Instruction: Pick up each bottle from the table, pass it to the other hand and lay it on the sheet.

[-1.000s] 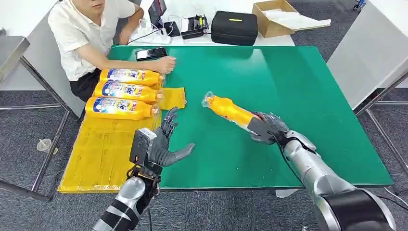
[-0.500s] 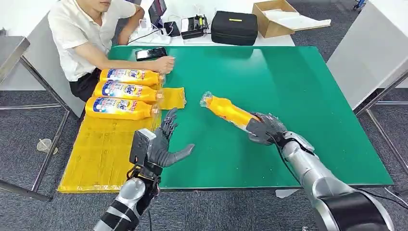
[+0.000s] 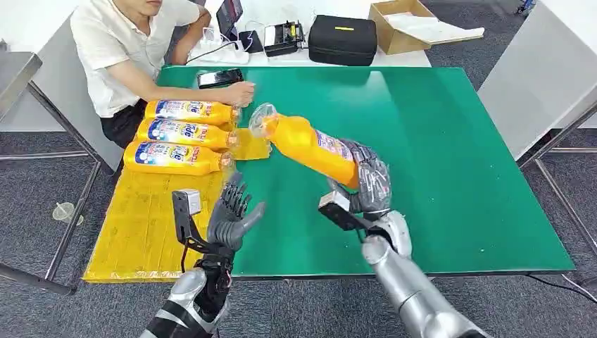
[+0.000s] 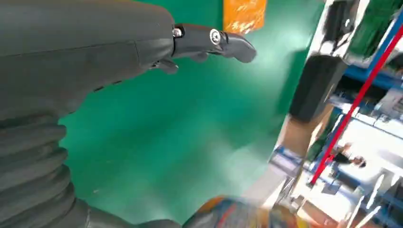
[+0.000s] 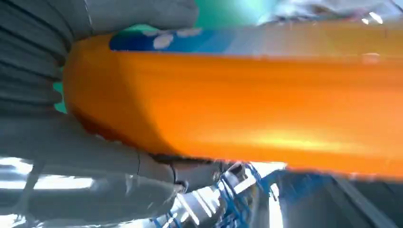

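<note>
One bottle (image 3: 310, 146) now lifted, nearer sheet (image 3: 144, 225)

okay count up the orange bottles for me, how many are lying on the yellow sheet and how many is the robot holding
Bottles lying on the yellow sheet: 3 ()
Bottle held in the right hand: 1
Bottles in the left hand: 0
Total: 4

From the head view we look forward and down over the green table (image 3: 436, 141), its near edge low in frame. The left wrist view sits close behind the left hand (image 4: 71, 85), facing across the table toward its far edge. The right wrist view sits tight against the orange bottle (image 5: 247, 104), which the head view shares.
</note>
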Motion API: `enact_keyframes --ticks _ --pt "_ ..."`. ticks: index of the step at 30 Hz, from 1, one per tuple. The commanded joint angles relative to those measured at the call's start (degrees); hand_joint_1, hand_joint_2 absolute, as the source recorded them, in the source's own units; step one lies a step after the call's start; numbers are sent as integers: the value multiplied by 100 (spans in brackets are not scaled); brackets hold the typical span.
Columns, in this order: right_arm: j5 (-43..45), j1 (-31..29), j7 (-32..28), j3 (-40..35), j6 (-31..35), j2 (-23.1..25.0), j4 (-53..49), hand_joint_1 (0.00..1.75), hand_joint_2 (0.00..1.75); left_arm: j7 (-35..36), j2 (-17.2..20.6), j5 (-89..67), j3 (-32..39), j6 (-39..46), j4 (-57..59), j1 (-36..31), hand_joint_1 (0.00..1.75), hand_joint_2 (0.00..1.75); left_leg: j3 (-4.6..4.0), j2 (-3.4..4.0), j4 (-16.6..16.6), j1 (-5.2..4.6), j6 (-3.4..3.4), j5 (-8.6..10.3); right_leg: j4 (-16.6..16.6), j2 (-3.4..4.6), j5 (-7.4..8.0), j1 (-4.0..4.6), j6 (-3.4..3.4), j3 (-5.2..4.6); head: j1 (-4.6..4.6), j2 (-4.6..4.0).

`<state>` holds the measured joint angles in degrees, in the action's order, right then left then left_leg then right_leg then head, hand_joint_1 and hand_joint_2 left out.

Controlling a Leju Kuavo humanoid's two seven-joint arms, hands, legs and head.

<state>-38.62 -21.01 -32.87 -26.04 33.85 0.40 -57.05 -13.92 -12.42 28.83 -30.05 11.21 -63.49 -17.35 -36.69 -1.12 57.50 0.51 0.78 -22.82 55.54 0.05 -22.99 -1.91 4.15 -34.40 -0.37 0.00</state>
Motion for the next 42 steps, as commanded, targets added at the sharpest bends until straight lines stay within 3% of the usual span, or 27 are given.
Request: enact_keyframes --ticks 1,9,13,19,37,42 --pt "345 147 -119 -1239 615 503 -345 175 175 -12 61 263 -190 80 231 -583 0 175 25 19 4 6 -5 -13 2 9 -7 11 -28 17 -4 0" --pt "569 -52 -186 -1341 439 561 -57 175 175 -263 43 268 -220 6 191 -709 0 175 8 6 2 -1 -3 -3 -1 0 -1 1 -16 9 0 0" --pt "869 -6 -352 -1517 -98 554 -76 175 175 -684 6 19 -139 21 -354 -579 0 175 19 6 11 4 -5 -13 4 -2 -10 8 -28 21 0 0" --pt "932 16 -391 -1515 -156 568 -57 175 175 -705 11 8 -143 -59 -475 -537 0 175 14 8 9 2 -5 -11 2 1 -7 6 -24 15 0 0" --pt "1439 185 -303 -91 -6 533 -25 175 175 -631 338 -613 -514 -269 -827 108 0 175 35 8 -2 2 -3 -15 -8 -2 -13 7 -30 37 0 0" --pt "1612 283 -272 60 -238 551 -214 175 175 -703 370 -1387 -803 326 -488 1 0 175 22 3 -1 2 -3 -9 -6 -5 -9 6 -25 25 0 0"
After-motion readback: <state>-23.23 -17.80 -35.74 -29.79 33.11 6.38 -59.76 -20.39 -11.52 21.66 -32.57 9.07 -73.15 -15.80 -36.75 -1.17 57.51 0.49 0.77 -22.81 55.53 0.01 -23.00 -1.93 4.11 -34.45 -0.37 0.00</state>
